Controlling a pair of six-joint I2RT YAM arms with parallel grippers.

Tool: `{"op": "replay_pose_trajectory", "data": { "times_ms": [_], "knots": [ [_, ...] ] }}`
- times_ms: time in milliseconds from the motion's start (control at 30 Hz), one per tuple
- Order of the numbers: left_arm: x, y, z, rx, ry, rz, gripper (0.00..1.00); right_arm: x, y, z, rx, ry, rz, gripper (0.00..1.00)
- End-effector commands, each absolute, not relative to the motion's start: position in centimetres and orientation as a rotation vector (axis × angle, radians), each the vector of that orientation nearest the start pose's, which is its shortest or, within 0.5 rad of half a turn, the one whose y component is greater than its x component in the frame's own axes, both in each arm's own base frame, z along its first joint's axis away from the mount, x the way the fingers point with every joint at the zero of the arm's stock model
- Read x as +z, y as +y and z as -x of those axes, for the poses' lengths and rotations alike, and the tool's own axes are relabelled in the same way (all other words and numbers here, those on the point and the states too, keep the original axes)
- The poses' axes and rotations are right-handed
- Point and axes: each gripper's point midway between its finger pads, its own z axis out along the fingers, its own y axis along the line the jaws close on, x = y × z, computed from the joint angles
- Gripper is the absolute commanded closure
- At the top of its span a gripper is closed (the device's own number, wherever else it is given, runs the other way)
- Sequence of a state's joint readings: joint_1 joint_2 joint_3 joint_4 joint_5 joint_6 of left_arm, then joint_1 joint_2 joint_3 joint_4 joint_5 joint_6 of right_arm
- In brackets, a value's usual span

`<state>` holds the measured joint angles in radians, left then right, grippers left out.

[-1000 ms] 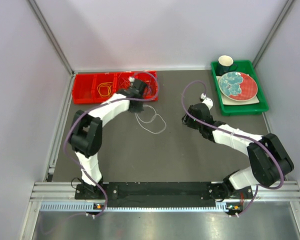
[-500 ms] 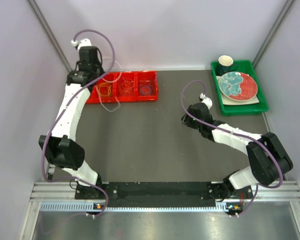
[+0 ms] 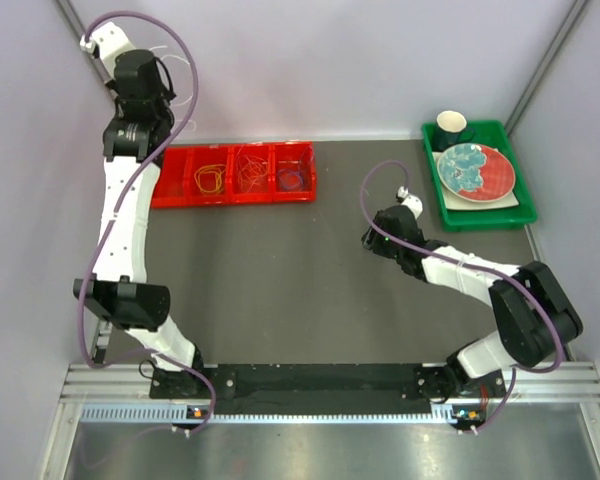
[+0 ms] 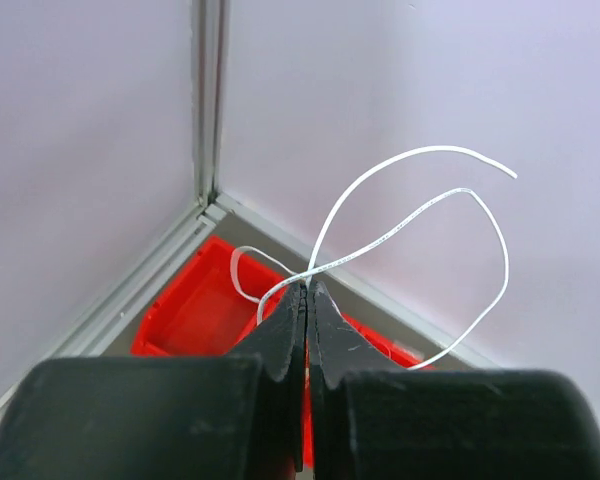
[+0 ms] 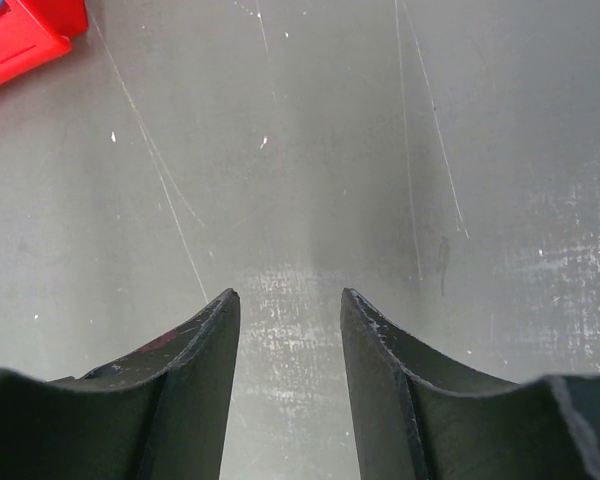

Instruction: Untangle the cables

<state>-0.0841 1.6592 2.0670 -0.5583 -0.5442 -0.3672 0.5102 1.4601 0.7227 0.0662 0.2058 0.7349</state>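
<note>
High above the left end of the red tray (image 3: 230,201), the left gripper (image 4: 307,292) is pinched tight on the white cable (image 4: 410,215), just where its strands cross, with the loops springing out into the air. I'd say it belongs in the bare leftmost compartment, beside the yellow-orange loop (image 3: 209,178), red loop (image 3: 250,172) and purple loop (image 3: 293,178), each lying in its own. Best come straight down, let the springy loop settle wholly inside, then let go. Well right of the red tray, the right gripper (image 5: 285,310) hovers half-parted and empty over the scratched dark table (image 5: 310,150). Pale walls (image 3: 330,60) close it in. Farther right sits a green tray (image 3: 480,217) with plate (image 3: 475,170) and cup (image 3: 450,125).
</note>
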Motion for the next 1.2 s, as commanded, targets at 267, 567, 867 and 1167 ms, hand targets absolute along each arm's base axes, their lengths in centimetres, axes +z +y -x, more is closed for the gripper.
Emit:
{"op": "replay_pose_trajectory", "data": {
  "times_ms": [267,567,867,1167],
  "knots": [
    [42.2,5.6,-53.3,0.214,1.578,0.669,1.0,9.8,19.7,-36.3,0.499,2.18,-0.342,0.55],
    [34.9,4.0,-57.1,0.174,1.71,0.628,1.0,9.5,19.8,-36.5,0.493,2.192,-0.34,0.55],
    [29.0,4.1,-57.2,0.221,1.797,0.625,1.0,9.3,20.0,-36.7,0.487,2.207,-0.335,0.56],
    [22.6,4.5,-57.4,0.293,1.92,0.652,1.0,9.3,20.1,-36.7,0.49,2.21,-0.331,0.57]
  ]
}}
